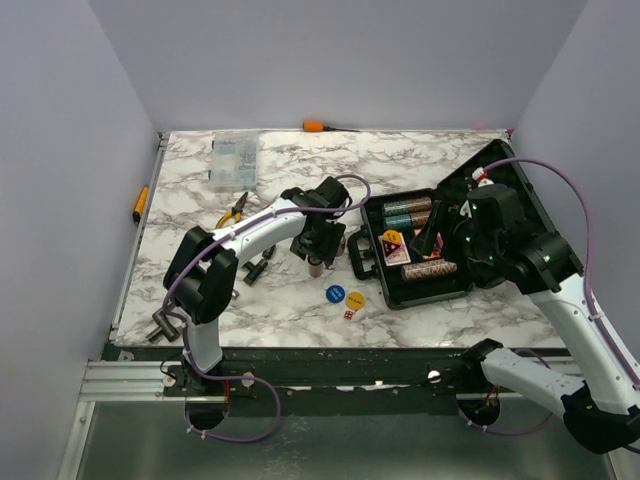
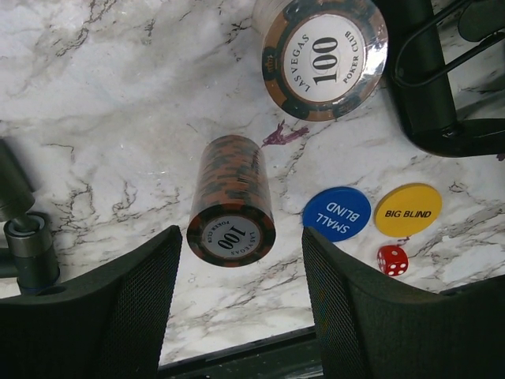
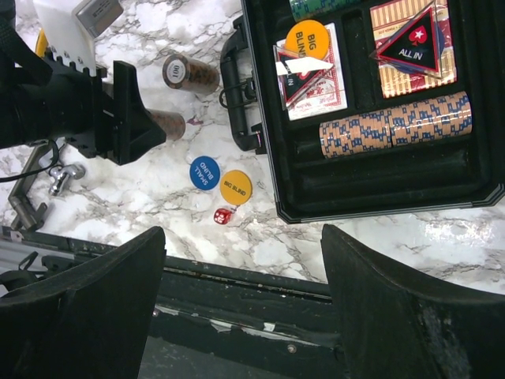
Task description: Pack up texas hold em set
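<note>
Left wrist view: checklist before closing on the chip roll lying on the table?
1. chip roll lined up inside the left gripper: ok.
2. Jaws open wider than the roll: ok.
3. Gripper low enough to grip: cannot tell.
4. second chip roll apart from the target: ok.
5. case open, with a free trough: ok.
6. right gripper open and empty: ok.

Top view high, from behind — wrist views close, downward, both on the blue disc (image 2: 336, 213)
</note>
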Tool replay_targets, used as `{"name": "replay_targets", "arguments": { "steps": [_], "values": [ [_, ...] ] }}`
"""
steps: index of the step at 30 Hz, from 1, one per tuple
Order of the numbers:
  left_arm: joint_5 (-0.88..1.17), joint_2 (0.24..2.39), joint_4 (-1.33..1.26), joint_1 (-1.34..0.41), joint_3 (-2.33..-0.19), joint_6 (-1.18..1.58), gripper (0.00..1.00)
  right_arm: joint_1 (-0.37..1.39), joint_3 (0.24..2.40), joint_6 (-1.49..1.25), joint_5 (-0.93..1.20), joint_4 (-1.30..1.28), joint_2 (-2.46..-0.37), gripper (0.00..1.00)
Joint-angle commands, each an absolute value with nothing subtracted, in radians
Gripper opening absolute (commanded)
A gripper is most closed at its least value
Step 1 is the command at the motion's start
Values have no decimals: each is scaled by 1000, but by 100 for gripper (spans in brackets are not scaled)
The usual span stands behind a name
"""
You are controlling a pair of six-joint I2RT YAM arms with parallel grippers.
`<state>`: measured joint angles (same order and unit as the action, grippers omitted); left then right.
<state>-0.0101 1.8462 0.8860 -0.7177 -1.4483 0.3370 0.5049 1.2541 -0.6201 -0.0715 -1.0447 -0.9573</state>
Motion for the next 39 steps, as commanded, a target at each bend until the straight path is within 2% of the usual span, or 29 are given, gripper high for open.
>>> {"name": "replay_targets", "arguments": {
  "steps": [1,4,13,21,23,25,29,39],
  "values": [
    [11,1857,910,-710,-1442,341,60,510,1243,-601,-57,-1045,-959,83],
    [20,1869,910,-709,-1446,334,53,510,1240,-600,-54,-1042,-959,83],
    [29,1891,909,-710,-1443,344,53,510,1239,-600,-59,-1043,-954,83],
    [38,1897,890,-709,-1448,333,46,509,1244,-600,-57,-1048,-956,83],
    [41,1900,887,-709,-1450,326,40,510,1250,-601,-58,-1051,-960,83],
    [44,1904,888,-710,-1452,319,30,510,1256,-601,-59,-1053,-960,83],
    [50,1897,888,-710,-1444,320,0,509,1262,-607,-58,-1058,-957,83],
    [86,1766,875,-709,-1400,355,0,510,1278,-659,-32,-1049,-952,83]
  ]
}}
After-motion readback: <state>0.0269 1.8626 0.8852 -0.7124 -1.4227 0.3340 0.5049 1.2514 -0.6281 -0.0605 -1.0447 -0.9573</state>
